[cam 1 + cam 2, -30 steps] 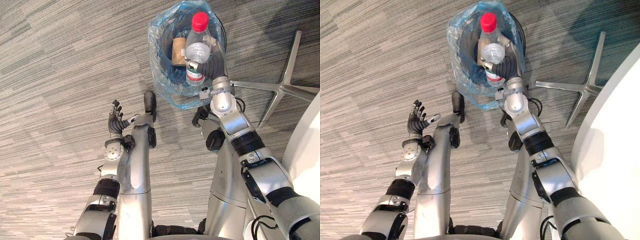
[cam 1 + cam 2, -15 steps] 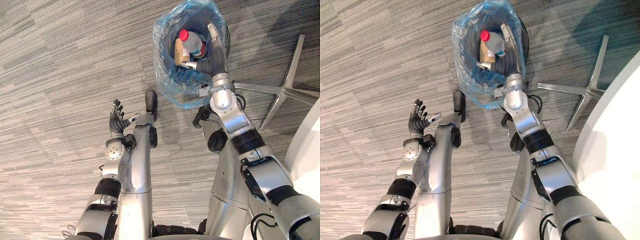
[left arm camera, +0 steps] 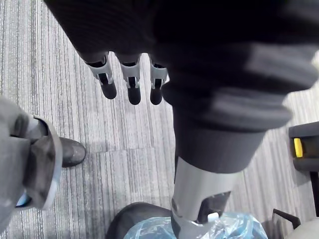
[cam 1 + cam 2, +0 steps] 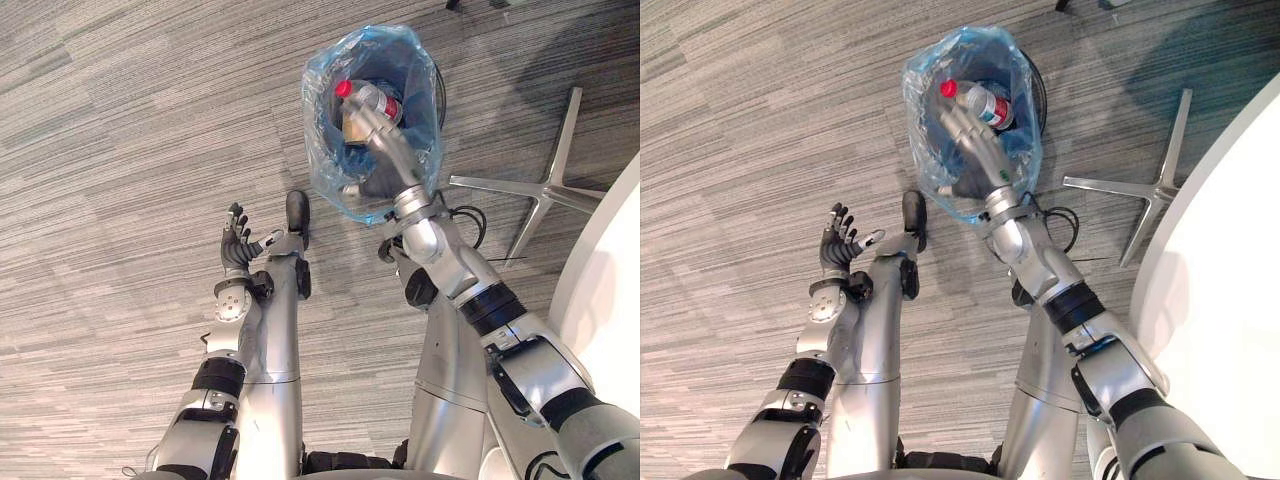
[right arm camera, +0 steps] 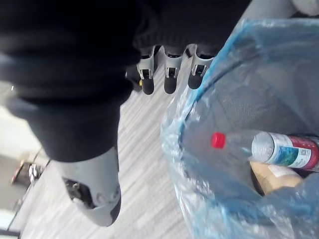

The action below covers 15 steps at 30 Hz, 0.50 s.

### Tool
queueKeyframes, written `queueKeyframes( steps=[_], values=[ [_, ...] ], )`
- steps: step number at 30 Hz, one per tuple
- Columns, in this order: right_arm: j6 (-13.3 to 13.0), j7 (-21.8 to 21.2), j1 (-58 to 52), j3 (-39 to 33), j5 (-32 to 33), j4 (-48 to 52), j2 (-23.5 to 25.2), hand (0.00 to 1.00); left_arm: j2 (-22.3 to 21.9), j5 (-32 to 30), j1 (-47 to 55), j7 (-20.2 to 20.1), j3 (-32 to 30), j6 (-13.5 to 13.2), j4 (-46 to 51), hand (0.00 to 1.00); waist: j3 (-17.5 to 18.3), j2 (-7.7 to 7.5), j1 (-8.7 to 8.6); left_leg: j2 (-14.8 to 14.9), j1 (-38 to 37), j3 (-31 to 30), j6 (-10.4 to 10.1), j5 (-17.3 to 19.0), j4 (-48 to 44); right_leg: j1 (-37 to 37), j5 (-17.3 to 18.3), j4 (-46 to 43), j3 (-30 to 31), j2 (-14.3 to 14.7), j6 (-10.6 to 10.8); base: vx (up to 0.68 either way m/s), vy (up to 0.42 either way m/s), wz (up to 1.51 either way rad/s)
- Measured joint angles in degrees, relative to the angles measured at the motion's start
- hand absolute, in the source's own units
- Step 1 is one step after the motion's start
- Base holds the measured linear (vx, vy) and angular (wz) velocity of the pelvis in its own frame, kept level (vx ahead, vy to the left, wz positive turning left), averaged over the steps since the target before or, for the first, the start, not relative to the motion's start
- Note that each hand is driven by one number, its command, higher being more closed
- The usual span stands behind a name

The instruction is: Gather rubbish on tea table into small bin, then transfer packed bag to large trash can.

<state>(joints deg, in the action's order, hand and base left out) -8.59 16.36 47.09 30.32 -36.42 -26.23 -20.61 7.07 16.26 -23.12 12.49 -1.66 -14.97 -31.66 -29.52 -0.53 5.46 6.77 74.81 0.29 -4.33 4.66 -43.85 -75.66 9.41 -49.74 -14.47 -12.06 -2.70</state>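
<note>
Judging by its look, the bag point(image 4: 335, 175) is your main concern: thin blue film, light, soft and slippery, likely to tear if a fingertip snags it. When you come to lift it out, gather the loose rim where it folds over the edge of the bin point(image 4: 438, 88) and pinch a bunched handful, not a single layer. The bin stands on the floor point(image 4: 120, 150), near a chair base point(image 4: 545, 185) and not far from the white desk point(image 4: 615, 290).

Your right hand point(image 4: 385, 148) reaches over the bin's mouth with its fingers straight and side by side, holding nothing, and the bag's rim lies under and around it. Your left hand point(image 4: 238, 245) hangs over the floor, well apart from the bin, fingers loosely spread and empty.

Inside the bag the bottle point(image 4: 378, 100) lies on its side with its red cap toward your left — clear plastic, probably light and apt to roll. It sits in the bag below the right hand's fingertips, and I can't tell whether they touch. A brown paper cup or tube that looks stiff lies beside it.
</note>
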Motion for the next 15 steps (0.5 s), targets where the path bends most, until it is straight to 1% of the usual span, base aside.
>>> queueKeyframes(
  steps=[7,9,15],
  values=[
    [0.6,-2.0,1.0,4.8,-4.7,-11.0,0.0,0.00,0.4,1.0,-0.1,0.0,0.0,-0.7,-0.9,0.00,0.0,0.00,-0.05,0.2,0.0,0.6,0.4,-1.3,2.9,-0.1,-0.3,1.3,-1.1,-0.6,0.4,-0.02,-0.007,0.10],
    [1.6,-2.2,1.7,6.3,-5.6,-13.6,0.1,0.00,0.5,1.6,-0.2,-0.1,0.0,-0.8,-1.3,0.00,0.0,0.00,-0.02,0.2,0.2,0.9,0.2,-1.8,3.4,-0.3,-0.3,1.4,-1.2,-0.8,0.4,-0.02,-0.012,0.10],
    [4.2,-2.6,6.0,6.7,-7.7,-20.7,0.4,0.00,1.2,2.7,-0.6,-0.1,0.0,-1.1,-2.4,0.00,0.0,0.00,0.08,0.1,1.6,1.1,0.1,-1.9,3.4,-1.8,-0.3,0.9,-1.3,-1.1,0.4,-0.02,-0.009,0.03]
  ],
)
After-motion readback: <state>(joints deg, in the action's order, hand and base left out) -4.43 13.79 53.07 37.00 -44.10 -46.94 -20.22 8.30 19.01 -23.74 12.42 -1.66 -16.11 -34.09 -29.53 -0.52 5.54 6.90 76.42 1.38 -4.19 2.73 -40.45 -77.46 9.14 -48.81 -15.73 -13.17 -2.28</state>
